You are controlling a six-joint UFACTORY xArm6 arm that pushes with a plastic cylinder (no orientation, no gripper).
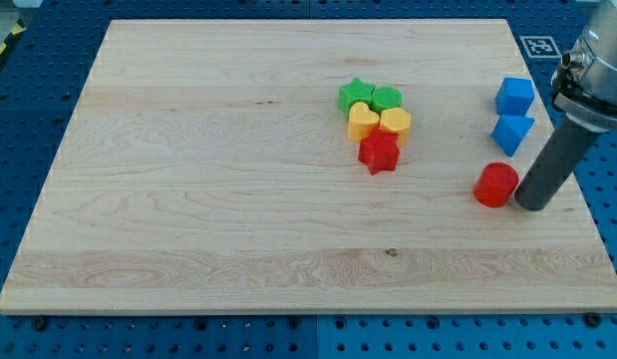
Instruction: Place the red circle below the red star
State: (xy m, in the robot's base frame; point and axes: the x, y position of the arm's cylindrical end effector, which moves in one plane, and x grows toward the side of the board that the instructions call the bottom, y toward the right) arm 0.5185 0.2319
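The red circle [496,184] lies on the wooden board near the view's right edge. The red star [379,153] lies left of it, near the board's middle, touching the bottom of a cluster of blocks. My tip [533,204] rests on the board just to the right of the red circle, very close to or touching it. The dark rod rises from there toward the view's upper right.
A green star [356,96], a green block [387,98], a yellow heart [363,122] and a yellow block [395,122] are packed above the red star. Two blue blocks [515,96] [511,133] lie above the red circle. The board's right edge [577,189] is close.
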